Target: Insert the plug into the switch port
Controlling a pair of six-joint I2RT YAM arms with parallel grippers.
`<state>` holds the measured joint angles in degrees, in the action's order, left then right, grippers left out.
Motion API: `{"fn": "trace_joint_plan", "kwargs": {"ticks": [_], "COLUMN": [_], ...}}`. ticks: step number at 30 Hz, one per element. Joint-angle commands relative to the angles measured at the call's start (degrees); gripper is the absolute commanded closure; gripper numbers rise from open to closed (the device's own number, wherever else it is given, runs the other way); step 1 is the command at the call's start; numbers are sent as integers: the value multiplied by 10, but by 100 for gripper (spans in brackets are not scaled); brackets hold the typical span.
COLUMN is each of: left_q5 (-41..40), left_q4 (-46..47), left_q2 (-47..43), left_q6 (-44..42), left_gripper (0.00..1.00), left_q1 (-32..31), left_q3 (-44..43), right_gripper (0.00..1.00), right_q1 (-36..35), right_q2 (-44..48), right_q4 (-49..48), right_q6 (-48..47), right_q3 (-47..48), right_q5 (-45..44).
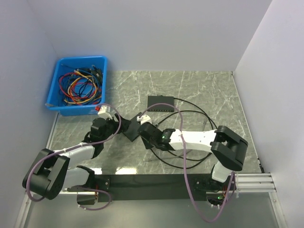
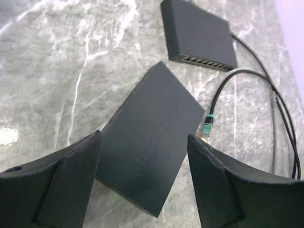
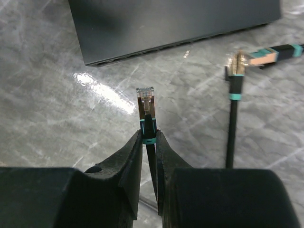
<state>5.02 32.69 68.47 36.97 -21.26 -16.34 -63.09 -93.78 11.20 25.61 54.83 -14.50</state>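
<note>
Leftward, the left gripper (image 2: 143, 137) stands released astride a lettered switch box (image 2: 142, 118). Rightward, the right gripper (image 3: 149, 137) clenches the Ethernet plug (image 3: 146, 102) by its boot, short of the switch (image 3: 175, 19). Square it to one port first, then push straight.

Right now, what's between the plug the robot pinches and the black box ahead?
Only bare marble table with a shiny light patch. The right wrist view shows the plug, pinched in the right gripper, apart from the black switch box.

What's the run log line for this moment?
right gripper: shut on plug | left gripper: open, straddling near switch | plug: not inserted
</note>
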Motion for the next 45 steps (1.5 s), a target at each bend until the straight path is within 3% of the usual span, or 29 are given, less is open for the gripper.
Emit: {"fn": "trace_joint_plan", "kwargs": {"ticks": [1, 17, 45], "left_q5": [18, 139, 199], "left_q4": [141, 411, 478], "left_q2": [24, 213, 302], "left_q6": [15, 72, 62], "left_gripper": [21, 24, 29], "left_q1": [0, 32, 34], "left_q3": [18, 55, 39], "right_gripper": [100, 100, 100], "right_q1": [-5, -5, 4], "right_q2": [-17, -119, -160], "right_q4": [12, 53, 100], "right_q6": [-13, -26, -33], "right_q3": [39, 120, 184], "right_q5": [-2, 26, -9]}}
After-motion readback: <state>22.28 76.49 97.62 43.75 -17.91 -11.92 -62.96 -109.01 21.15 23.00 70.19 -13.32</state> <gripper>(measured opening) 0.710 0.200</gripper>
